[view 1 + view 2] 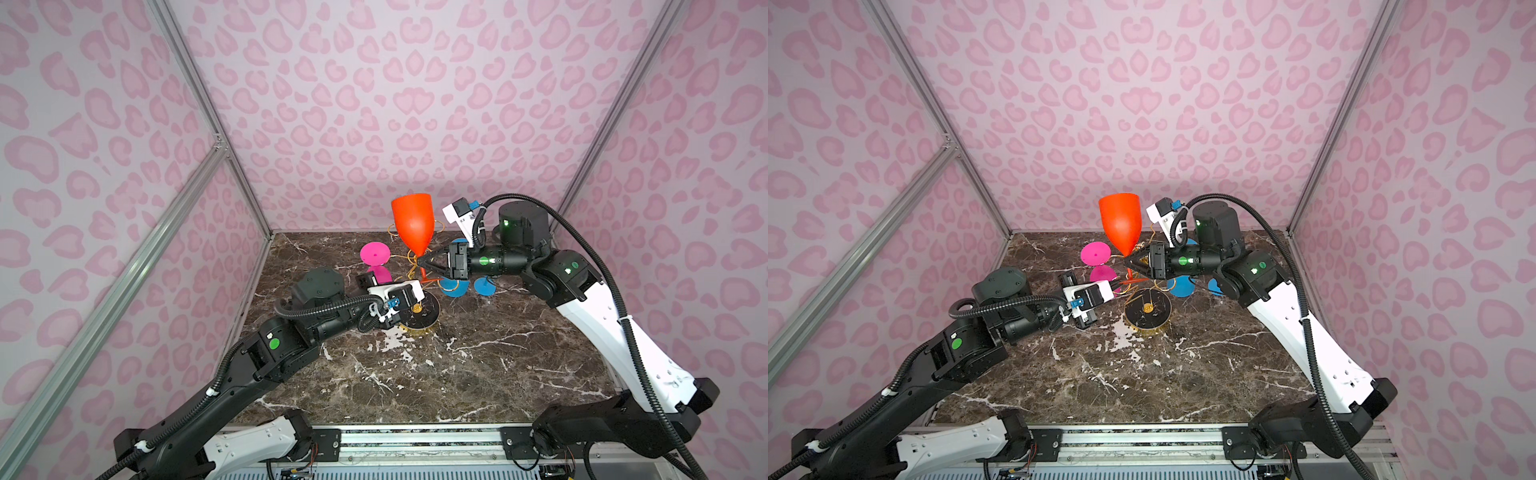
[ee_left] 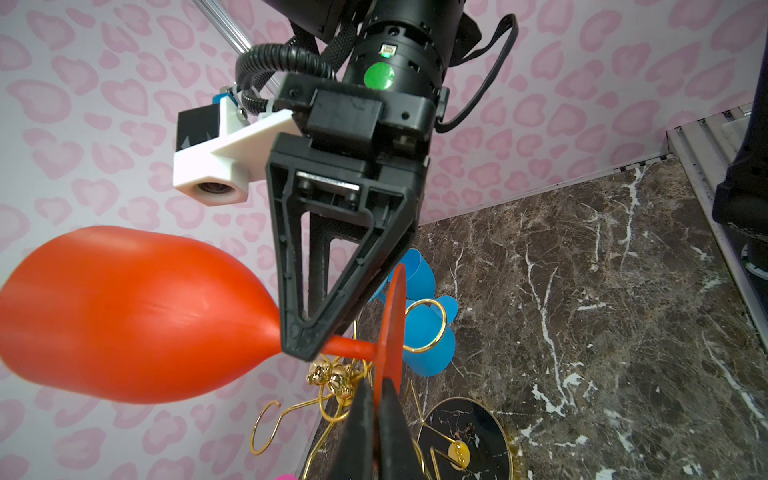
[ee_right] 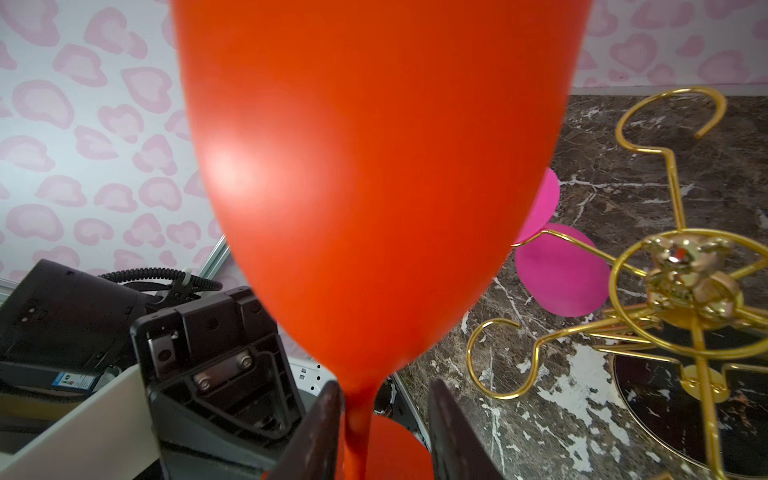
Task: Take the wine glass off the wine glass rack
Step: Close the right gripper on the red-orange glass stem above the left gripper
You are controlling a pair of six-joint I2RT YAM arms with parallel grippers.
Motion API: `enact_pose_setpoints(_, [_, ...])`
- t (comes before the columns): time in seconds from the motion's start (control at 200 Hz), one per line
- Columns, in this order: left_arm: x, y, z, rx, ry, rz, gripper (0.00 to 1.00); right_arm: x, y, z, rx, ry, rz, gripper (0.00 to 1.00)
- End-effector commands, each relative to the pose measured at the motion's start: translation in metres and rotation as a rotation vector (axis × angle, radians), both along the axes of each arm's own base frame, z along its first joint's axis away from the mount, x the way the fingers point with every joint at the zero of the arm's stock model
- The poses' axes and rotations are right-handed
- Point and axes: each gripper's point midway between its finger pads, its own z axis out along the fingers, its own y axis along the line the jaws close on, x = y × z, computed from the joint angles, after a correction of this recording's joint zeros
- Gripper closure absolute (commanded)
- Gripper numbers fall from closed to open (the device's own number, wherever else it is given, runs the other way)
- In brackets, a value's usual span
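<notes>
**Q:** What are the two grippers doing?

**A:** The left gripper point(image 2: 377, 388) is pressed together on the edge of the flat round foot point(image 2: 392, 316) of the orange wine glass point(image 1: 413, 222). The right gripper point(image 3: 384, 388) is spread, with one finger on either side of the thin stem point(image 2: 349, 347), just under the bowl. A gap shows beside the stem, so it is not pinching.

**Q:** Where is the glass?

**A:** It is in the air with its bowl uppermost, just beside the top of the central post point(image 3: 685, 266) of the wine glass rack point(image 3: 536, 353). The bowl is higher than the post. No gold loop appears to circle the stem, so I judge the glass free of the rack. A pink glass point(image 1: 374, 252) and blue glasses point(image 1: 455, 286) hang from other loops around the post. Below the post, the rack's black base point(image 1: 1148, 316) sits on the marble tabletop point(image 1: 457, 374).

**Q:** How will the glass handle?

**A:** Its surface is opaque, smooth and even, so it is probably moulded plastic. That would make it light and stiff, less brittle than real glass, but slick. With the bowl up it is top-heavy, and a pinch on the thin foot edge alone could let it swing. The best hold looks like the stem right under the bowl, where the flare above the fingers would stop it slipping down.
</notes>
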Motion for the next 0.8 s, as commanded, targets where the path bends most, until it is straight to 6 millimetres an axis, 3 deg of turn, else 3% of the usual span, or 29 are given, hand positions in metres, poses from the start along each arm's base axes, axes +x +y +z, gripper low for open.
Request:
enact_pose_setpoints(0.0, [-0.002,-0.003,0.01,-0.023,-0.038,-0.018,0.96,0.003,0.006,0.002,0.021,-0.01,0.006,0.67])
enact_pose_setpoints(0.355, [-0.002,-0.007,0.007,-0.018,-0.03,-0.026,0.95,0.002,0.007,-0.001,0.02,-0.007,0.0,0.94])
enact_pose_setpoints(0.435, [-0.003,-0.007,0.008,-0.031,-0.022,-0.027,0.85,0.001,0.007,-0.001,0.021,-0.009,-0.004,0.98])
enact_pose_setpoints(0.58, [-0.002,-0.005,0.01,-0.064,0.021,-0.011,0.49,0.002,0.003,-0.002,0.018,-0.025,-0.022,1.0])
enact_pose_setpoints(0.7, [-0.002,0.006,0.02,-0.181,0.125,0.042,0.38,0.008,-0.006,-0.007,-0.037,-0.083,-0.066,1.0])
enact_pose_setpoints(0.795, [0.002,0.022,0.038,-0.357,0.246,0.121,0.34,0.016,-0.021,-0.018,-0.144,-0.179,-0.118,1.0])
